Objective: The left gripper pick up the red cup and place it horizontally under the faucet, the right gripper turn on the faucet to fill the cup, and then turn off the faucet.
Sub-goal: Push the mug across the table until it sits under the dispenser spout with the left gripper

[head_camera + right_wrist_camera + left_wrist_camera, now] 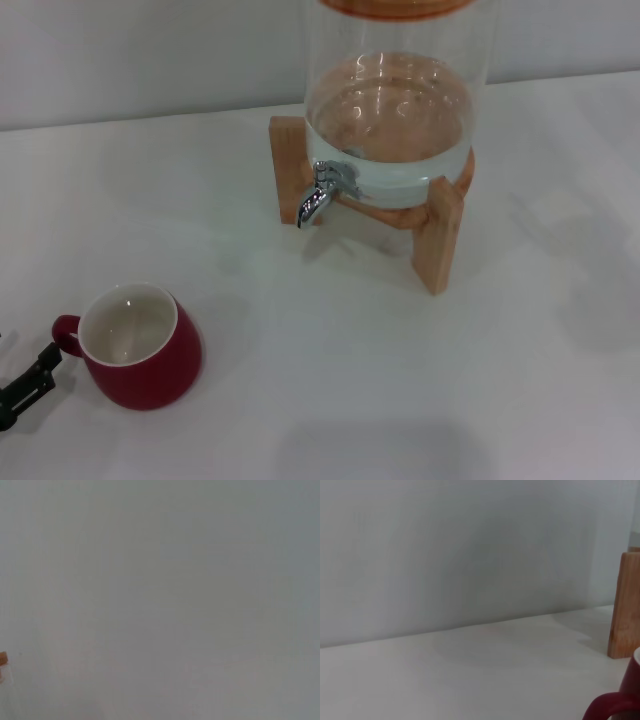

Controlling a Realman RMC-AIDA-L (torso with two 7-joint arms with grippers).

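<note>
The red cup (140, 345) stands upright on the white table at the front left, its white inside empty and its small handle pointing left. My left gripper (35, 378) shows only as a black part at the left edge of the head view, right beside the cup's handle. The left wrist view shows the handle and side of the cup (615, 705) close by. The chrome faucet (322, 192) juts from the front of the glass dispenser, spout down, well behind and to the right of the cup. My right gripper is out of view.
The glass water dispenser (395, 100) holds water and rests on a wooden stand (440, 235) at the back centre. A leg of the stand shows in the left wrist view (624, 605). A grey wall runs behind the white table (330, 380).
</note>
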